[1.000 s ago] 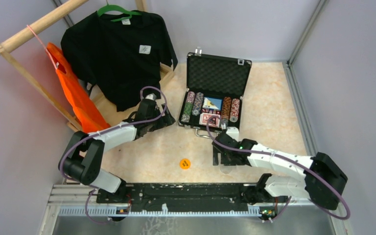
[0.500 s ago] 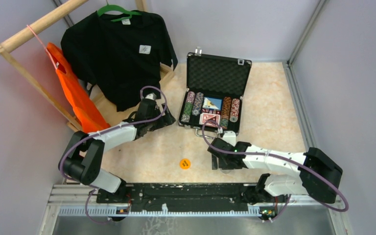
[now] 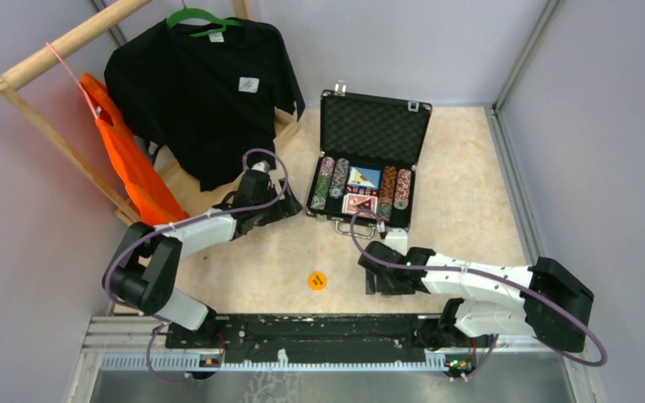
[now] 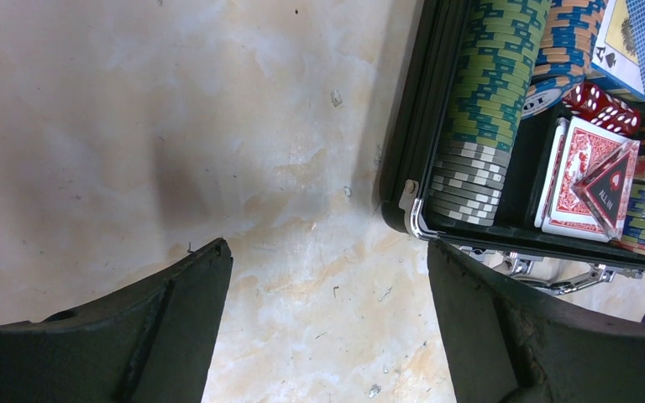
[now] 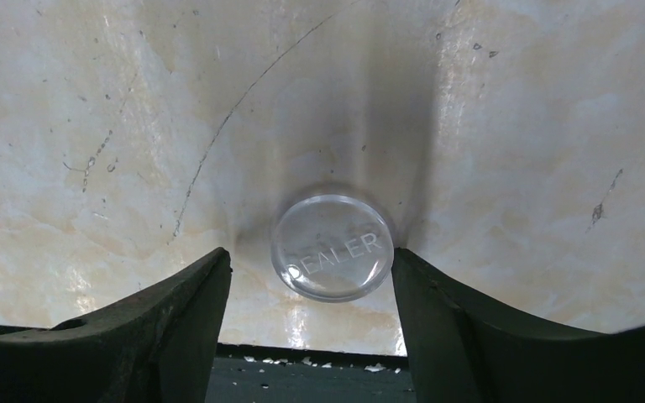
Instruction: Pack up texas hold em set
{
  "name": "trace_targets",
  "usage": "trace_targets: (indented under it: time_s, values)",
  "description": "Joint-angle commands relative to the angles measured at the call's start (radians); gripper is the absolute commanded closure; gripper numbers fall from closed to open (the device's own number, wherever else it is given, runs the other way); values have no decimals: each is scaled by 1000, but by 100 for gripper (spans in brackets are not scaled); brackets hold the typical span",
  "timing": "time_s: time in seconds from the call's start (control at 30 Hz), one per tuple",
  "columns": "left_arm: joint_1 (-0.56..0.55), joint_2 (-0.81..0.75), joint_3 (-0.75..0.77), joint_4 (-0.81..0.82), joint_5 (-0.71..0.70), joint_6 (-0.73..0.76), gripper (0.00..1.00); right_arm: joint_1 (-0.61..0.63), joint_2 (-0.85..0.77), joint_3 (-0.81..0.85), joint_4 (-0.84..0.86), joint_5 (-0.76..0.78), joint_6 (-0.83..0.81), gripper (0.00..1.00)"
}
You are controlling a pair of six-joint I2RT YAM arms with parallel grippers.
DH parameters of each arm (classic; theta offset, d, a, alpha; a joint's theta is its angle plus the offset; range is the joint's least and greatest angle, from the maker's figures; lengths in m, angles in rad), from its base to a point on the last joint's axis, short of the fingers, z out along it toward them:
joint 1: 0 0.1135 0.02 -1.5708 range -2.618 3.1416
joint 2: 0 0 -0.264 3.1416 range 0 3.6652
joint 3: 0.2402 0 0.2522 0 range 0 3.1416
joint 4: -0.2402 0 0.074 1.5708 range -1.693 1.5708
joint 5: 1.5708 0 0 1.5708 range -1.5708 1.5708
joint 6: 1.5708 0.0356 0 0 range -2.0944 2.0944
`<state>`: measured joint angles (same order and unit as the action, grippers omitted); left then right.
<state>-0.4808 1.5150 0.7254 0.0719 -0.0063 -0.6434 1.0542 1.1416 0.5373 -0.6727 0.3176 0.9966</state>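
The right pincer (image 5: 309, 252) hangs low over the bench (image 5: 117, 117) with its jaws open and the clear round token (image 5: 332, 248), marked DEALER, lying flat between them. The token sits off-centre in the gap: its edge meets the right finger (image 5: 453, 319), while a strip of bare bench shows between it and the left finger (image 5: 168, 327), so nothing is gripped. Seen from above, an orange disc (image 3: 317, 280) lies on the bench to the left of this pincer and apart from it. The case (image 3: 375, 126) stands open just ahead of it, lid up and foam showing

The left pincer (image 4: 327, 245) is open wide and holds nothing; only bare bench lies between its fingers. The case's near left corner is ahead of it and to its right, close to the right finger (image 4: 504, 336); whether they touch I cannot tell. Inside the case, nearest this pincer, a row of striped chips (image 4: 487, 101) stands on edge. Farther to its right lie the red-backed cards (image 4: 567, 159) with a clear triangular token (image 4: 611, 180) marked ALL IN on top, and the red dice (image 4: 600, 102) just beyond them. The silver handle (image 4: 554, 281) sits on the case's near wall, right of this pincer's right finger
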Motion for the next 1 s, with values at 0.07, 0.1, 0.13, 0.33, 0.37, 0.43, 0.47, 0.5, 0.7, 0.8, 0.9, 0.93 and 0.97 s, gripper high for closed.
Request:
trace_targets:
  time_s: [0.07,0.1,0.13,0.33,0.37,0.43,0.47,0.5,0.7,0.8,0.9,0.93,0.97]
  values:
    - [-6,17,25,25,20,-10,9,27,-23,-7,2,5,16,30]
    - [-7,18,26,25,20,-10,9,27,-19,-10,3,9,19,31]
    - [-7,18,25,24,20,-10,9,27,-15,-12,6,10,21,32]
    - [-7,19,28,23,19,-9,9,27,31,-3,10,14,29,37]
    - [-7,19,28,24,19,-9,9,27,41,0,5,19,30,37]
    - [-8,19,27,23,19,-9,9,27,58,7,-10,30,37,39]
    - [-7,19,27,23,18,-9,9,28,65,11,-18,36,40,40]
    - [-7,19,27,22,17,-8,9,27,70,15,-25,42,44,41]
    - [-7,19,28,22,16,-6,9,27,79,22,-30,55,54,45]
    - [-7,19,27,22,15,-7,9,27,80,21,-34,59,58,49]
    - [-7,20,28,22,16,-7,9,27,77,23,-39,65,60,51]
    - [-7,20,28,22,16,-7,9,27,75,26,-41,68,60,51]
    - [-8,19,28,22,16,-7,9,27,71,30,-41,70,61,52]
